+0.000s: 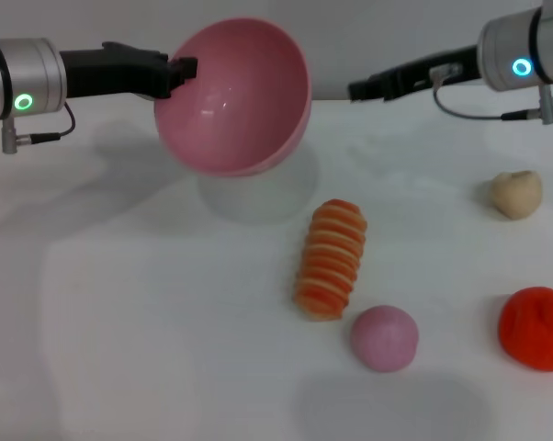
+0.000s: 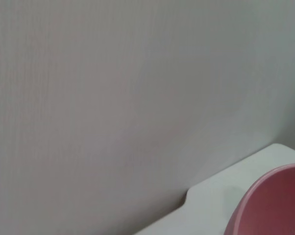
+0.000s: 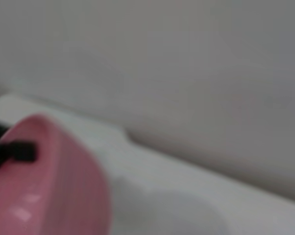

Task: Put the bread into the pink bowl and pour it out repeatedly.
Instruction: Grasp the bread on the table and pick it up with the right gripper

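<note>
— So where is the bread (image 1: 332,259) now?

— It lies on the white table (image 1: 120,349), in the middle of the frame. It is out of the pink bowl (image 1: 235,96). The bowl is up in the air at the upper left and tipped, so its open side faces toward us. It looks empty.

— Who holds the bowl?

— The left gripper (image 1: 180,69) pinches its rim with narrow black fingers. The right gripper (image 1: 364,89) hangs at the upper right, away from everything. I cannot tell if it is wide or closed.

— How will the bread feel?

— I think it is a light toy. It has ridges, so fingers should not slip much. It may be a bit soft. I would grab it across the middle, from the sides.

— And the bowl?

— It is shiny and hard, so it could slip. The rim is the only thin part to pinch.

— Is anything in the way?

— A pink ball (image 1: 384,338) sits just beside the near end of the bread. A beige lump (image 1: 517,194) and an orange thing (image 1: 536,328) sit far right, well apart.
</note>
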Action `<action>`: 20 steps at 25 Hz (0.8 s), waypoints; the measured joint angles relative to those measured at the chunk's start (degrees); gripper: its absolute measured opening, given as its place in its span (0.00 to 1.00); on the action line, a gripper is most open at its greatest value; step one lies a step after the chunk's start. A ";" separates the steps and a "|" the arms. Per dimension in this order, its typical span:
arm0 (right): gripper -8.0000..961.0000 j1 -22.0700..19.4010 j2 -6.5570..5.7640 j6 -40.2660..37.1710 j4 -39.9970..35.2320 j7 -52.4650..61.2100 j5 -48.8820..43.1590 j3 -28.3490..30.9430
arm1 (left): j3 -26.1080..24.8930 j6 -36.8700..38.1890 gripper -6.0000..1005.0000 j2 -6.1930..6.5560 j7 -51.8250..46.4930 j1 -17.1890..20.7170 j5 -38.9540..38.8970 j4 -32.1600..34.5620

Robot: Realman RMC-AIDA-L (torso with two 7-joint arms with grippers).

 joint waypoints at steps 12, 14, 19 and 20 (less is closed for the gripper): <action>0.41 2.92 3.94 15.28 -8.31 1.36 -11.38 0.01 | 0.53 4.52 0.06 1.44 -5.71 1.54 4.90 -0.30; 0.41 2.95 4.86 17.15 -9.46 1.12 -12.36 -0.11 | 0.53 4.96 0.06 1.50 -6.27 1.96 5.26 -0.30; 0.41 3.45 6.29 20.75 -9.61 0.91 -13.08 -2.48 | 0.55 5.26 0.06 1.32 -6.64 2.84 5.39 -0.34; 0.41 3.51 6.37 21.22 -9.42 1.14 -13.10 -3.42 | 0.56 5.27 0.06 1.22 -6.64 2.92 5.44 -0.37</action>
